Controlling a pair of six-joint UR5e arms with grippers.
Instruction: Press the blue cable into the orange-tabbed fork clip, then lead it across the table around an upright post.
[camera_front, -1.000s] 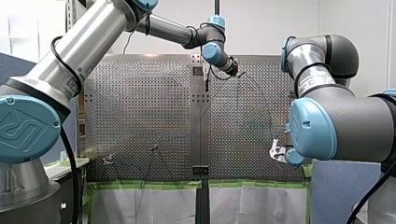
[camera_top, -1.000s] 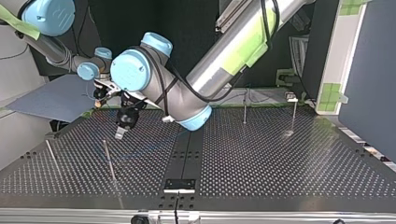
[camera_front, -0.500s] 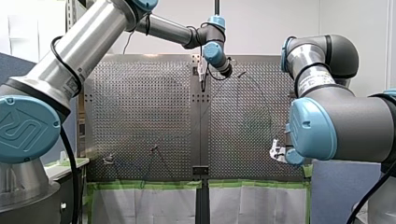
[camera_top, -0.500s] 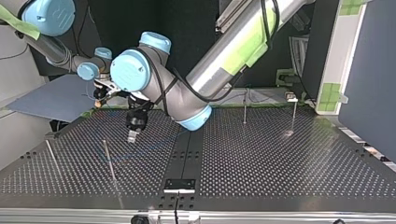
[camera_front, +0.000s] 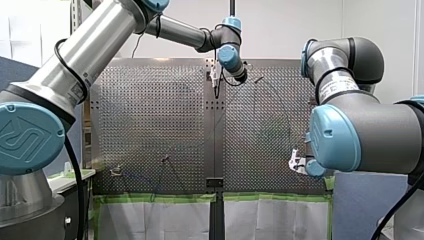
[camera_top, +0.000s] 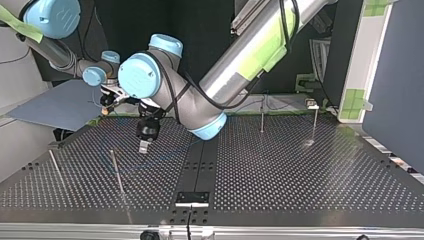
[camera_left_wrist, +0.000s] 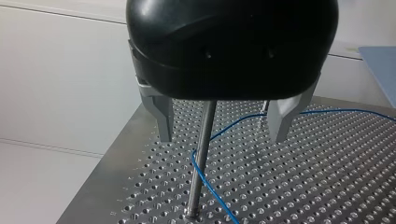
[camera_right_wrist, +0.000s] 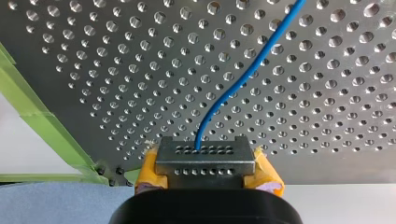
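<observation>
Bright, even room light, with soft glare on the table and a dark background behind the top view

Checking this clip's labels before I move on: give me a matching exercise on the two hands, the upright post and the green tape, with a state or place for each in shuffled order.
Things:
1. my left hand
2. my right hand
3. upright post
4. green tape

States or places:
A. runs along the edge of the perforated table
B. shut on the blue cable, yellow pads at its sides
C. open, metal fingers wide apart
D. stands between the open fingers, the blue cable passing its foot

Pairs: 1-C; 2-B; 3-D; 4-A
</observation>
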